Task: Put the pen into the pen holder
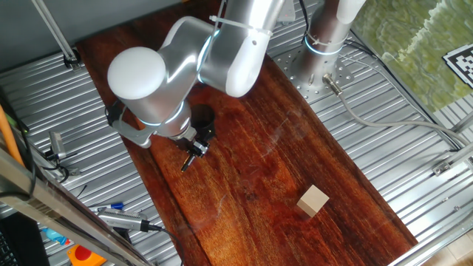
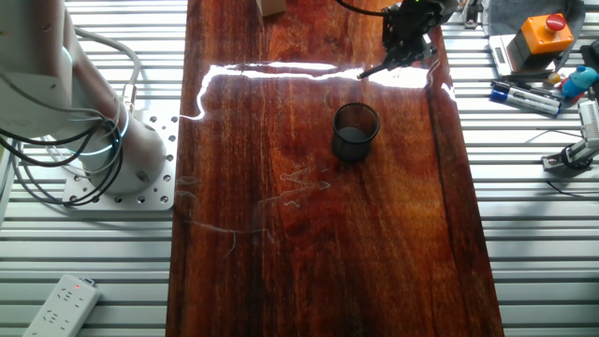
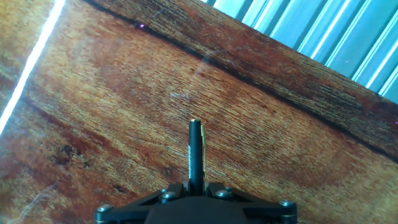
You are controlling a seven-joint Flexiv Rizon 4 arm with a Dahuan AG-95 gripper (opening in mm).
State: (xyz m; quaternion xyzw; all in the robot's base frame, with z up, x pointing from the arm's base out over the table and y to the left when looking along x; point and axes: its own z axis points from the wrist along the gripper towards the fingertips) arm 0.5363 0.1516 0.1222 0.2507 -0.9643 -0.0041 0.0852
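My gripper (image 3: 196,186) is shut on the thin black pen (image 3: 195,152), which sticks out straight ahead of the jaws above the wooden board. In one fixed view the gripper (image 1: 196,147) holds the pen (image 1: 187,161) slanting down towards the board, with the pen holder (image 1: 203,116) just behind it, partly hidden by the arm. In the other fixed view the gripper (image 2: 404,42) holds the pen (image 2: 374,69) near the board's far right side. The black round cup (image 2: 356,131) stands upright on the board, a short way nearer than the pen.
A tan wooden cube (image 1: 312,200) lies on the dark wooden board (image 1: 281,162). Blue-and-silver markers (image 2: 524,95) and an orange box with a red button (image 2: 545,34) lie on the metal table to the right. The arm's base (image 2: 117,150) stands left of the board.
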